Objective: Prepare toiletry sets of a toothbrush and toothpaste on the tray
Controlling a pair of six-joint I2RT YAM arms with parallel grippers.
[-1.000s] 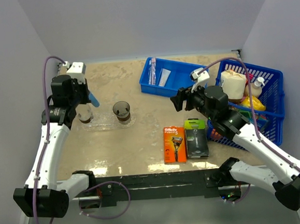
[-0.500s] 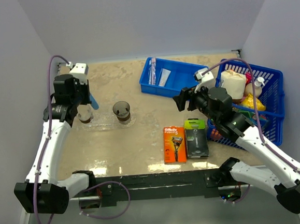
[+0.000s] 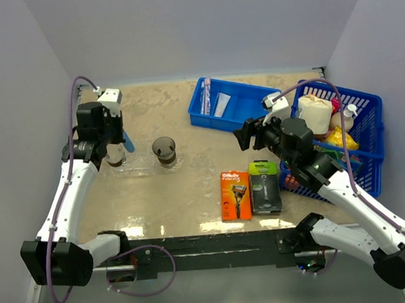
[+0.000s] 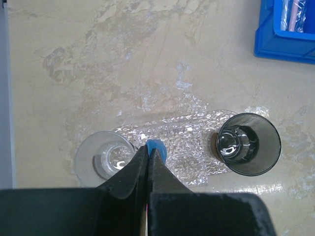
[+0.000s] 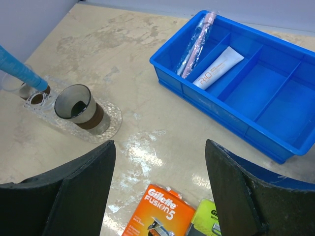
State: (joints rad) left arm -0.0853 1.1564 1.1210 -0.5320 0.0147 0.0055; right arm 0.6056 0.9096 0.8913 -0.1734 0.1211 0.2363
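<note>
My left gripper (image 3: 111,135) is shut on a blue toothbrush (image 3: 127,136), which slants down to the right rim of the left clear cup (image 4: 103,160). Its blue end (image 4: 156,146) pokes out past the fingertips (image 4: 148,151) over the clear tray (image 4: 197,142). A brownish cup (image 3: 164,151) stands on the tray's right part. A wrapped toothbrush (image 5: 197,44) and a white toothpaste (image 5: 219,66) lie in the blue bin (image 5: 246,83). My right gripper (image 5: 160,187) hangs open and empty over bare table between the bin and the tray.
An orange razor pack (image 3: 235,194) and a black-green one (image 3: 265,186) lie flat near the front middle. A blue lattice basket (image 3: 360,153) full of goods stands at the right, partly behind my right arm. Walls close in on the left, back and right.
My left arm has come down a little with the toothbrush, which stands steeper over the left cup. My right arm moved slightly right, then held still.
</note>
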